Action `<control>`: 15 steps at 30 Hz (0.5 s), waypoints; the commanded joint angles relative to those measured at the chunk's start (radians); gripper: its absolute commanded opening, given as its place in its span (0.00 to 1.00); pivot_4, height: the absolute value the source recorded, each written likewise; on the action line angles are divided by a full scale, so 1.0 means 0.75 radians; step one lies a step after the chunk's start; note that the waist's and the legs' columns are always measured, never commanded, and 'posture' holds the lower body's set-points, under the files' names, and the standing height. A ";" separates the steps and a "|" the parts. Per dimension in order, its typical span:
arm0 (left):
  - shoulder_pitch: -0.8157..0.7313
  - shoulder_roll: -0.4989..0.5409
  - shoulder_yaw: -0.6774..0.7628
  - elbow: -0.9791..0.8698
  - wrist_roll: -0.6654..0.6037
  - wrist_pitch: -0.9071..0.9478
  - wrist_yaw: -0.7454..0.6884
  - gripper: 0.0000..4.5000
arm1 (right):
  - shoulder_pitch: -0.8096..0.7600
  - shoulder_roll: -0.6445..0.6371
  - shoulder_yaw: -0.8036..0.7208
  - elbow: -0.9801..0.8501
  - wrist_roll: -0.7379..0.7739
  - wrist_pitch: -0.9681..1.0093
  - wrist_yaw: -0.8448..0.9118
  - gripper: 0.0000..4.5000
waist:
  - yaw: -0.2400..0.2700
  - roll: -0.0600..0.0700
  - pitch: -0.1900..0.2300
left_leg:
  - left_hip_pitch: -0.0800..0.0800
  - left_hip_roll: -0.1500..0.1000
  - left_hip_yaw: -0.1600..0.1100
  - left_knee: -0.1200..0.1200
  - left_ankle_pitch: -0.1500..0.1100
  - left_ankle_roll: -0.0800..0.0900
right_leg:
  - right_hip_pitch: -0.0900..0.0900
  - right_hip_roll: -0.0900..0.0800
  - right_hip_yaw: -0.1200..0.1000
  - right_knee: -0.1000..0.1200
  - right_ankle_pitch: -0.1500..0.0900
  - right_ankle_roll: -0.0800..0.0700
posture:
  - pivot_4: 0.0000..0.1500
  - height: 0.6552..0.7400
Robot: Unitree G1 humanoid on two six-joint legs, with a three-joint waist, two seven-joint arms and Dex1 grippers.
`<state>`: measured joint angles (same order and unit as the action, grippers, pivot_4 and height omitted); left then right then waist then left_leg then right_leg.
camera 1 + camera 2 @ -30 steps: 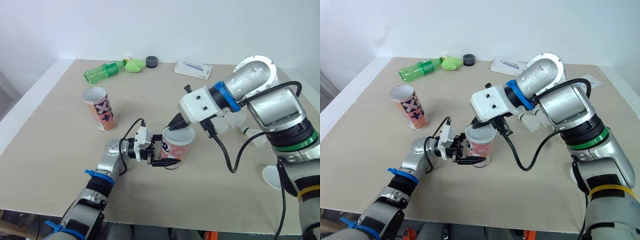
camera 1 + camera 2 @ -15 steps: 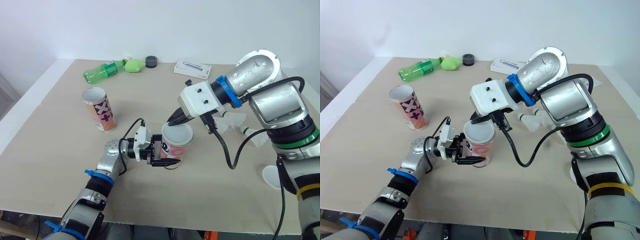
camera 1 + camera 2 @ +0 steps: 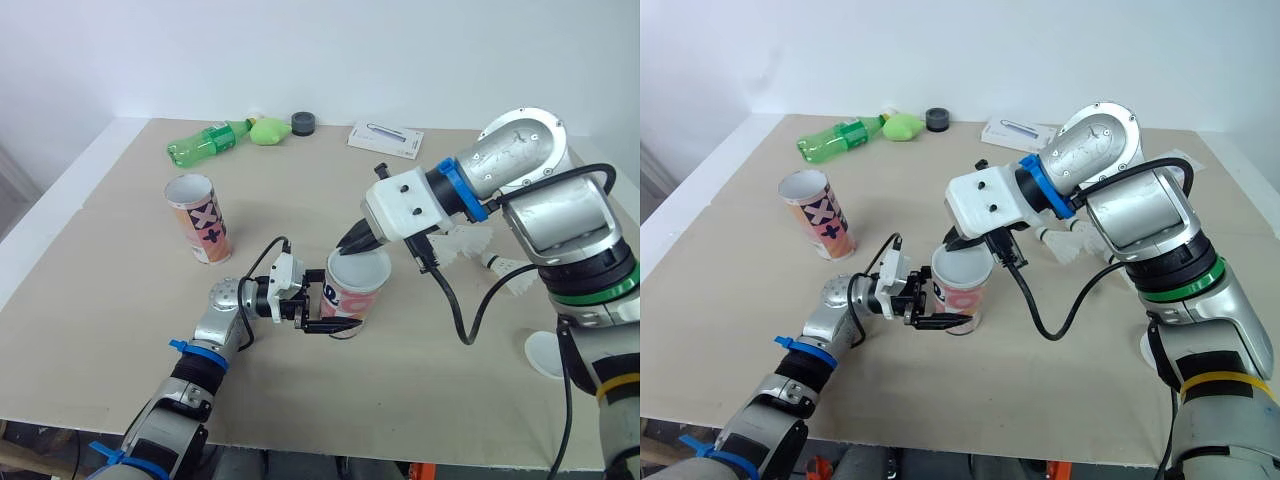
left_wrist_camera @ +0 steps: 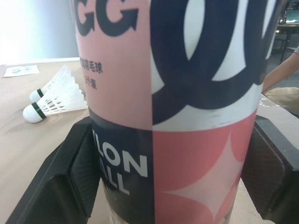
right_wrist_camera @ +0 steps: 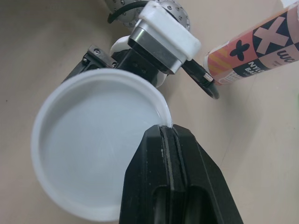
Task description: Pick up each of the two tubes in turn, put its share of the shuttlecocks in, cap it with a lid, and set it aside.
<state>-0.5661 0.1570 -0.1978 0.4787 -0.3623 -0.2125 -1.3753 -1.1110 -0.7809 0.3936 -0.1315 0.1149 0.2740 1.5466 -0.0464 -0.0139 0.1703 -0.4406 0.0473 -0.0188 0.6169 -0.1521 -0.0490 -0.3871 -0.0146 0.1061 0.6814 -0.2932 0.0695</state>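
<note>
As we look from the head, our left gripper (image 3: 320, 312) clamps the upright tube (image 3: 350, 302) at centre, and our right gripper (image 3: 352, 250), at two o'clock, holds the lid (image 3: 362, 270) over its mouth. At the left wrist, fingers (image 4: 70, 177) press both tube sides. At the right wrist, jaws pressed together pinch the lid's rim; seating it should need a push down the tube's axis.

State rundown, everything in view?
pink tube: upright, gripped by left gripper, lid over its mouth.
lid: pinched at rim by right gripper; seated or not, unclear.
second tube: upright, open.
spare lid: flat on table.
shuttlecocks: lying loose on table.
green bottle: on its side.
</note>
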 commanded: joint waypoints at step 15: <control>0.026 0.033 -0.022 0.018 0.054 0.021 -0.005 0.83 | 0.008 0.064 -0.021 -0.081 0.013 0.090 -0.058 0.02 | -0.001 0.000 0.000 | 0.000 0.000 0.000 -0.001 0.000 0.000 | -0.001 0.000 0.000 0.000 0.000 0.000 | 1.00 0.87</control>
<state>-0.5620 0.1613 -0.1971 0.4719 -0.3624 -0.2112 -1.3809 -1.0961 -0.7440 0.3887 -0.1717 0.1197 0.3468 1.5149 -0.0469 -0.0139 0.1704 -0.4409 0.0473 -0.0189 0.6164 -0.1521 -0.0490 -0.3877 -0.0145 0.1062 0.6814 -0.2934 0.0692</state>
